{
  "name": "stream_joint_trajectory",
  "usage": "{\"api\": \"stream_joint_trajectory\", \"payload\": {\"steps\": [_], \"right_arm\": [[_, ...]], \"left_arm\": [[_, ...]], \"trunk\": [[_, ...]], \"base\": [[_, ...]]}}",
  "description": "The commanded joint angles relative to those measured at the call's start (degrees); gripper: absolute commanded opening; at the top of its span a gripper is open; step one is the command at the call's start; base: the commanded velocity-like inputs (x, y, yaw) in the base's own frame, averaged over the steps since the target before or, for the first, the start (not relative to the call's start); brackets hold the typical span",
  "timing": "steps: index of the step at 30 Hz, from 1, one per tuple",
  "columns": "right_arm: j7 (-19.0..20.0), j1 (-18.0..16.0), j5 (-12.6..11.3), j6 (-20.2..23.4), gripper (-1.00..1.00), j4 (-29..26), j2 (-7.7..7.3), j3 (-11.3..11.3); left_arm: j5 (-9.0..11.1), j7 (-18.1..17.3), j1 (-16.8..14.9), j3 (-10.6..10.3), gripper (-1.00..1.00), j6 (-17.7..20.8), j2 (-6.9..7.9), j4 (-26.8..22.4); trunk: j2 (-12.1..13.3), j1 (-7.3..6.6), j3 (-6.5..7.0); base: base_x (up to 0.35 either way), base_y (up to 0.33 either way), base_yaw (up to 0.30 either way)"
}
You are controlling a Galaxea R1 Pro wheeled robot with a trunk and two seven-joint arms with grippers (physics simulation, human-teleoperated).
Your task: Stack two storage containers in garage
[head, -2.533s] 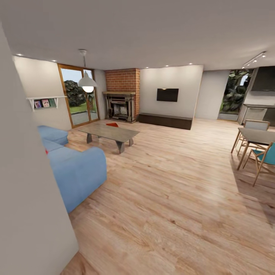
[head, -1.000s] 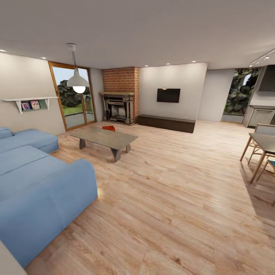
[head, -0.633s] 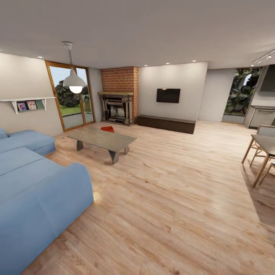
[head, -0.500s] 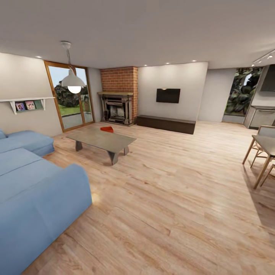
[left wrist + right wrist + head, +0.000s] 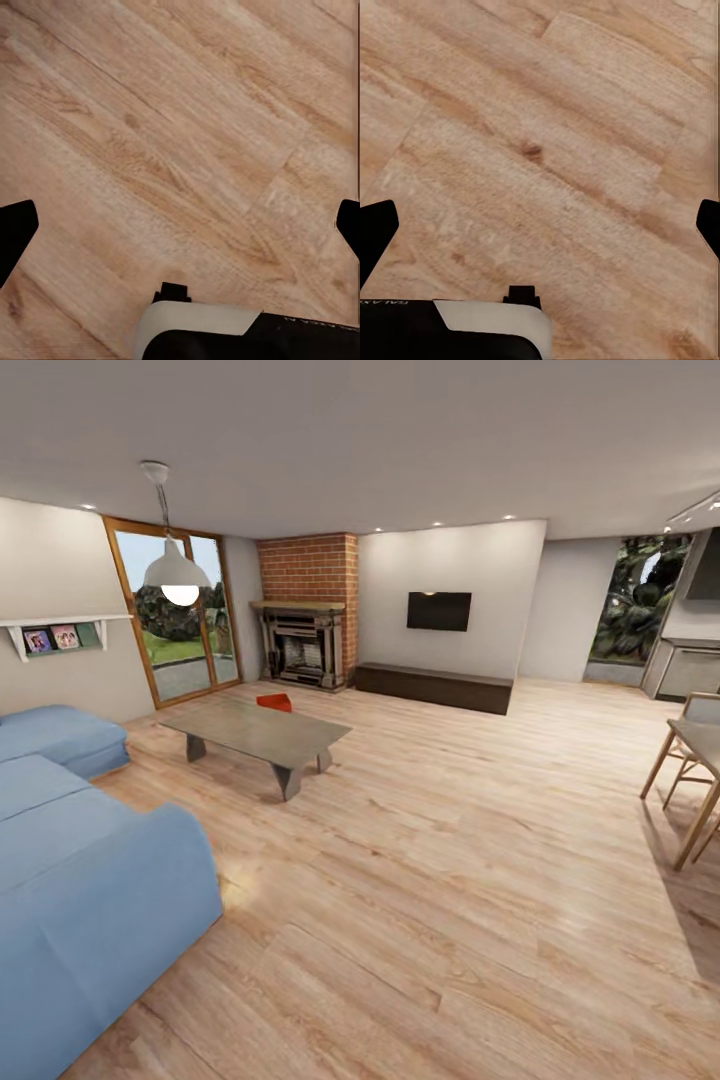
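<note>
Far ahead of my pincers, one orange-red open-topped storage container [image 5: 274, 702] sits on the floor just past the low grey surface [image 5: 258, 733], before the red brick fireplace [image 5: 303, 610]. My left pincer [image 5: 180, 225] and right pincer [image 5: 540, 225] gape wide, empty, over light wood plank floor [image 5: 187, 135].

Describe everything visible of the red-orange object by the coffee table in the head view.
The storage container shows as a small orange-red shape with angular edges, far across the living room. It appears just past the far edge of the grey low coffee table, before the brick fireplace. It rests on the plank floor, not on the table.
</note>
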Motion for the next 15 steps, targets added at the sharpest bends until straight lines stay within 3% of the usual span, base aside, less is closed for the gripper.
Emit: {"api": "stream_joint_trajectory", "payload": {"steps": [1, 15], "right_arm": [[-0.09, -0.08, 0.01, -0.36, 1.00, 0.24, 0.00, 0.23], [-0.09, -0.08, 0.01, -0.39, 1.00, 0.24, 0.00, 0.16]], "left_arm": [[0.09, -0.03, -0.08, 0.20, 1.00, -0.37, 0.00, 0.24], [0.07, -0.03, -0.08, 0.20, 1.00, -0.37, 0.00, 0.24]], "trunk": [[-0.04, 0.05, -0.02], [-0.04, 0.05, -0.02]], "base": [[0.326, -0.151, 0.000], [0.326, -0.152, 0.000]]}}
